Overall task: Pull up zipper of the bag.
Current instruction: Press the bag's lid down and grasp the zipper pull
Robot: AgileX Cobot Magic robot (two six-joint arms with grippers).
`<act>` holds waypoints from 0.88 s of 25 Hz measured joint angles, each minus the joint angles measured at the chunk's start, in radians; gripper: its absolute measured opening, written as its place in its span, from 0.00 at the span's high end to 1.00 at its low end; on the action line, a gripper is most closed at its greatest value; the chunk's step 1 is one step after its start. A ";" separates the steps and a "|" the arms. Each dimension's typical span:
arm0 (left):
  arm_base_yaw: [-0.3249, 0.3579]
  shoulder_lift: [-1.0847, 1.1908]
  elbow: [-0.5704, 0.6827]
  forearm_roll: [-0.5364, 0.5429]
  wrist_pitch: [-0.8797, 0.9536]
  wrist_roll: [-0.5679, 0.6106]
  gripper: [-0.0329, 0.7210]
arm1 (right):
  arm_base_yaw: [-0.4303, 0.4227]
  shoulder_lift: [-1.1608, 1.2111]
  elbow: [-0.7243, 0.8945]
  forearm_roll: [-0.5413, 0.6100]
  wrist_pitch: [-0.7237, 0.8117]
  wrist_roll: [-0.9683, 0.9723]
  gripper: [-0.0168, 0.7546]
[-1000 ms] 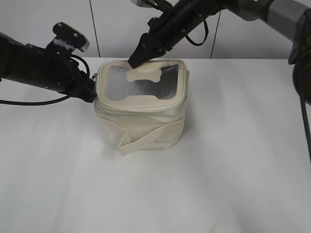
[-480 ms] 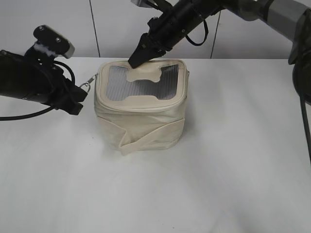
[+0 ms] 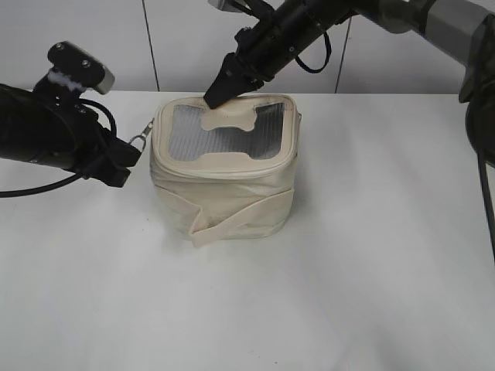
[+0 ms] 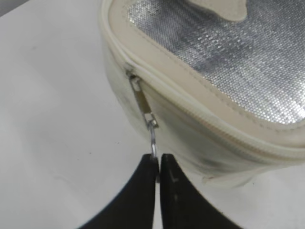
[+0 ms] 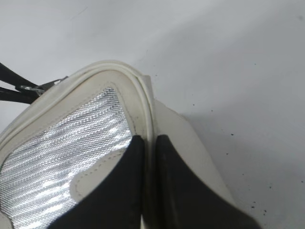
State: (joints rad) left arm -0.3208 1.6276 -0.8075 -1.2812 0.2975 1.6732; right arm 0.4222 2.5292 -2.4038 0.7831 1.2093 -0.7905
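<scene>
The cream bag (image 3: pixel 224 185) stands mid-table, with its grey mesh top and bone patch (image 3: pixel 229 117) facing up. The zipper track (image 4: pixel 214 126) runs under the top rim. A silver slider (image 4: pixel 142 101) sits at the bag's left corner, and its ring pull (image 4: pixel 153 139) stretches out towards my left gripper (image 4: pixel 157 160). That gripper is shut on the ring, just left of the bag in the exterior view (image 3: pixel 130 153). My right gripper (image 5: pixel 150 140) is shut on the bag's top rim at the back edge (image 3: pixel 214 98). A wide cream strap (image 3: pixel 240 219) wraps the body.
The white table (image 3: pixel 371 263) spreads around the bag. A white panelled wall (image 3: pixel 178 46) stands behind it. The left arm's black cable (image 3: pixel 46 185) trails over the table at the far left.
My left gripper has drawn back to the left from the bag's corner, and the ring pull now stretches taut between it and the slider. The right gripper has stayed on the rim.
</scene>
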 joint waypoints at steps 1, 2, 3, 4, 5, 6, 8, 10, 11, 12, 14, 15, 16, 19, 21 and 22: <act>0.000 0.000 0.001 -0.002 0.006 0.000 0.94 | 0.000 0.000 0.000 0.000 0.000 0.000 0.92; 0.000 0.000 0.003 -0.003 0.011 0.000 0.94 | 0.000 0.000 0.000 0.000 0.000 0.000 0.92; 0.000 0.000 0.006 -0.007 0.003 0.000 0.94 | 0.000 0.000 0.000 0.000 0.001 0.000 0.92; 0.000 -0.002 0.011 -0.010 0.008 0.000 0.94 | 0.000 0.000 0.000 0.001 0.002 0.000 0.92; 0.000 -0.008 0.021 -0.014 0.013 0.000 0.94 | 0.000 0.000 0.000 0.002 0.003 0.000 0.92; 0.000 -0.014 0.033 -0.016 0.017 0.000 0.94 | 0.000 0.000 0.000 0.002 0.004 0.000 0.92; 0.000 -0.033 0.060 -0.022 0.019 -0.001 0.94 | 0.000 0.000 0.000 0.004 0.005 0.000 0.92; 0.000 -0.049 0.083 -0.030 0.024 -0.001 0.94 | 0.000 0.000 0.000 0.005 0.006 0.000 0.92; 0.000 -0.059 0.088 -0.039 0.025 -0.001 0.94 | 0.000 0.000 0.000 0.006 0.006 0.000 0.92; 0.000 -0.067 0.097 -0.046 0.032 -0.001 0.94 | 0.000 0.000 0.000 0.006 0.006 0.000 0.92; 0.000 -0.085 0.112 -0.067 0.047 -0.001 0.94 | 0.000 0.000 0.000 0.008 0.007 0.000 0.92; -0.003 -0.095 0.120 -0.075 0.049 -0.001 0.94 | 0.000 0.000 0.000 0.008 0.007 0.000 0.92; -0.010 -0.106 0.130 -0.080 0.045 -0.001 0.94 | 0.001 0.000 0.000 0.009 0.007 0.000 0.92; -0.051 -0.130 0.158 -0.091 0.021 -0.001 0.94 | 0.007 0.000 0.000 0.014 0.008 0.000 0.92; -0.084 -0.139 0.170 -0.097 -0.001 -0.005 0.94 | 0.010 0.000 0.001 0.016 0.008 0.000 0.92; -0.097 -0.141 0.174 -0.100 -0.015 -0.009 0.94 | 0.011 0.000 0.001 0.016 0.008 0.000 0.92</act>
State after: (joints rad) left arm -0.4177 1.4868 -0.6330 -1.3811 0.2829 1.6637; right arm 0.4330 2.5292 -2.4029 0.7991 1.2168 -0.7905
